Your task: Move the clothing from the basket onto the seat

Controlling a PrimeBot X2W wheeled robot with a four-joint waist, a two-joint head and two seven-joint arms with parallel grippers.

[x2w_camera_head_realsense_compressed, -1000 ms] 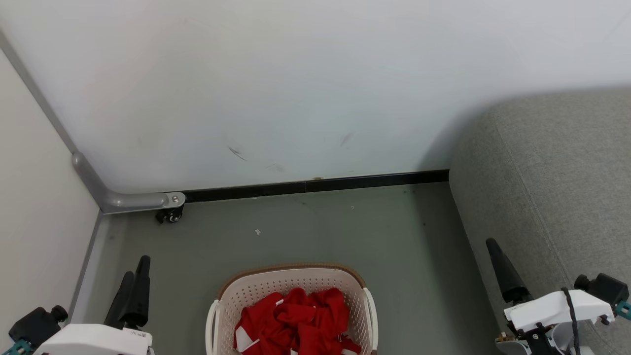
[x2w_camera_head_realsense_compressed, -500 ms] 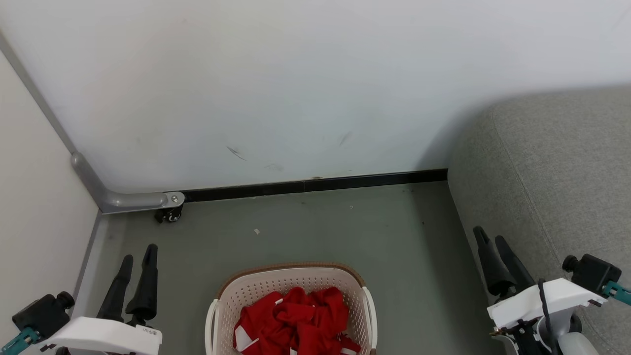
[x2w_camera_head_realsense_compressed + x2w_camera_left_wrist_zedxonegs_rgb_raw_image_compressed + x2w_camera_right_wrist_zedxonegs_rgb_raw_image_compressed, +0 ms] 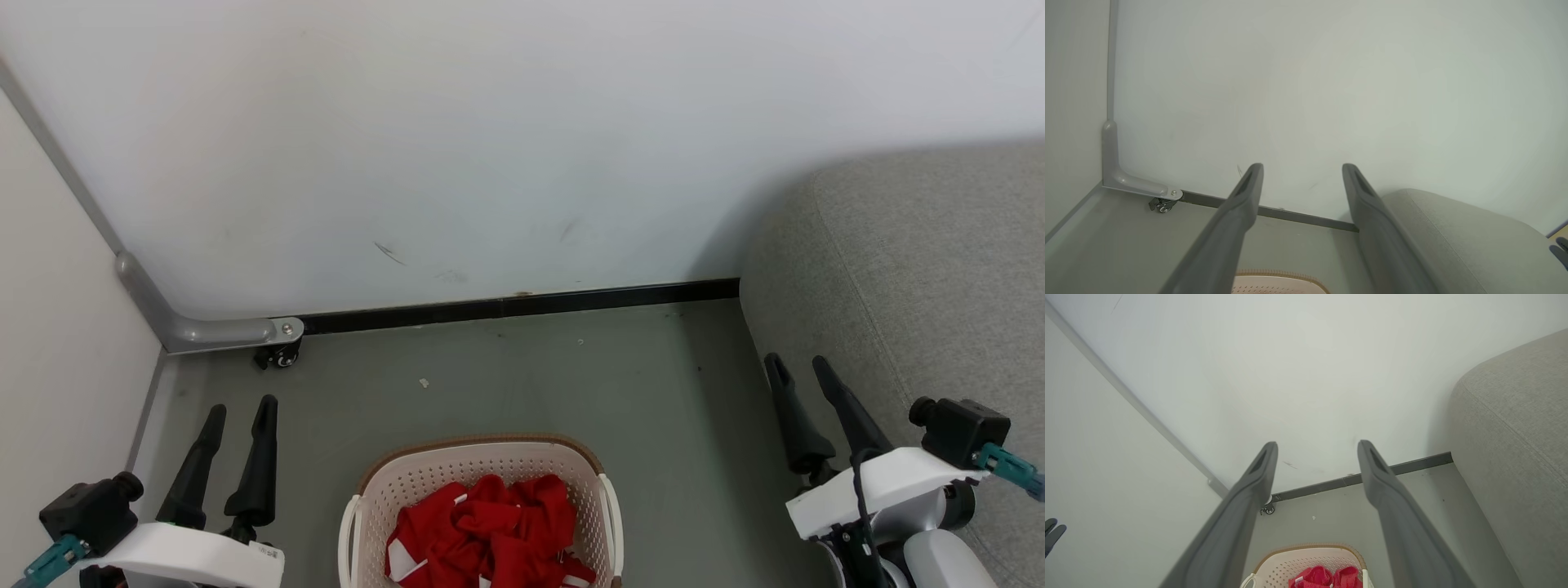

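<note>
Head view: the basket (image 3: 483,446), cream perforated plastic with a brown rim, stands on the grey floor (image 3: 531,376) at the bottom edge. The clothing (image 3: 490,531) lies crumpled inside it, thin red fabric with white trim. The left gripper (image 3: 242,406) hangs beside the basket with its dark tapered fingers spread and empty. The right gripper (image 3: 795,362) is likewise released, against the rounded edge of the seat (image 3: 922,269), coarse grey upholstery. Behind, a black skirting (image 3: 522,306) runs under the white wall (image 3: 490,147), where a grey metal bracket (image 3: 220,332) carries a small caster (image 3: 280,357).

Left wrist view: the left gripper (image 3: 1302,167) gapes toward the wall. The basket (image 3: 1278,272) shows its brown rim between the fingers, the seat (image 3: 1453,228) curves at right, and the caster (image 3: 1163,206) sits at left.

Right wrist view: the right gripper (image 3: 1316,443) stands wide and empty. Between its fingers are the basket (image 3: 1310,549) and the red clothing (image 3: 1327,575). The seat (image 3: 1515,428) shows its woven texture and a stitched seam.
</note>
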